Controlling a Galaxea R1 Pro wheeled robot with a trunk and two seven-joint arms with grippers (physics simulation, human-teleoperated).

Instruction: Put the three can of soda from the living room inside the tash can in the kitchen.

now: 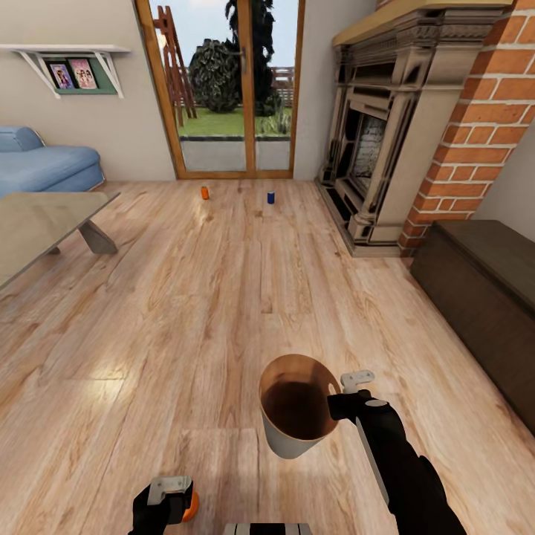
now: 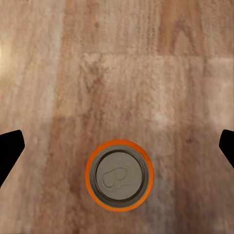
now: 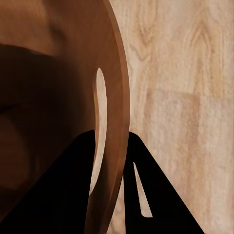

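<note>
the right end effector (image 1: 343,394) is clamped on the rim of the tash can (image 1: 297,438), one finger inside and one outside, holding it above the plank floor (image 1: 186,312). the left end effector (image 2: 117,146) hangs spread wide over an upright orange can (image 2: 119,175) on the floor, not touching it. another orange can (image 1: 205,192) and the blue can (image 1: 271,197) stand near the floor's far edge by the glass doors (image 1: 223,89).
</note>
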